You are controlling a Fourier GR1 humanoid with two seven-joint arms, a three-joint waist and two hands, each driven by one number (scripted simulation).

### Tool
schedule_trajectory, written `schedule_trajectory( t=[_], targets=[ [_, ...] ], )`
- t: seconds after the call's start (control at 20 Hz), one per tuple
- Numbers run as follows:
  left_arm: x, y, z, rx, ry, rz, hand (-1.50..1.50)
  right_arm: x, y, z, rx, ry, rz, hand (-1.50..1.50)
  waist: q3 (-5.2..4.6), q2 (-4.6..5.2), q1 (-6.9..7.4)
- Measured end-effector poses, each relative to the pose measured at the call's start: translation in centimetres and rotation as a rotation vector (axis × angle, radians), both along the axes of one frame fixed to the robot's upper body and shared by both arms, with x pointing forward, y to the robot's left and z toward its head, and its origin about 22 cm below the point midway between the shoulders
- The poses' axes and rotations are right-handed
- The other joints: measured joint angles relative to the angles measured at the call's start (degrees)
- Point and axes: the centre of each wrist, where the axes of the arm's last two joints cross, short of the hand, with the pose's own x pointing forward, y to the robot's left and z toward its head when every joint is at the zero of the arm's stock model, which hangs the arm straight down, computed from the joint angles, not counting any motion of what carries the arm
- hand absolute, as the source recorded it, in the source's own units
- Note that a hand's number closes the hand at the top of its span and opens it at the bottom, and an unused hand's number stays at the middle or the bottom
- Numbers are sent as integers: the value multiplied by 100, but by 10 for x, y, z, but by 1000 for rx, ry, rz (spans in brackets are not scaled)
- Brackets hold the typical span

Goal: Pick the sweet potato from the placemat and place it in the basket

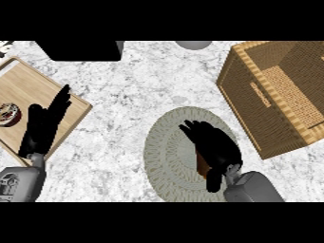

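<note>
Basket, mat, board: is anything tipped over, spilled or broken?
Nothing stands out. The basket sits upright, the mat lies flat, and the board holds a donut. The right hand curls over the sweet potato on the mat.

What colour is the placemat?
Pale grey-green, with woven concentric rings; the placemat shows best in the head view.

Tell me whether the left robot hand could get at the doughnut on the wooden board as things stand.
Probably yes. The left robot hand rests open over the wooden board, and the doughnut lies just beside it with nothing between them. The right robot hand is busy over the placemat, well clear.
</note>
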Motion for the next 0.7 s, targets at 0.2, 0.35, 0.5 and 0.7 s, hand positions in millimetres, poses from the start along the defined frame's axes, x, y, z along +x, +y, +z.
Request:
schedule_trajectory(
  t=[0.2, 0.35, 0.5, 0.7],
  targets=[
    [4, -3, 0, -1, -3, 2, 0, 2, -4, -9, 0, 7, -7, -150, -1, 0, -3],
    [3, -2, -2, 0, -7, 2, 0, -2, -8, -22, -2, 1, -5, 150, -1, 0, -5],
    [2, -7, -3, -2, -1, -3, 0, 0, -9, -28, -26, -4, 28, 150, -7, -8, -3],
    [5, -5, -4, -6, -4, 4, 0, 5, -6, -28, -63, -69, 80, 150, -12, -14, -1]
  ],
)
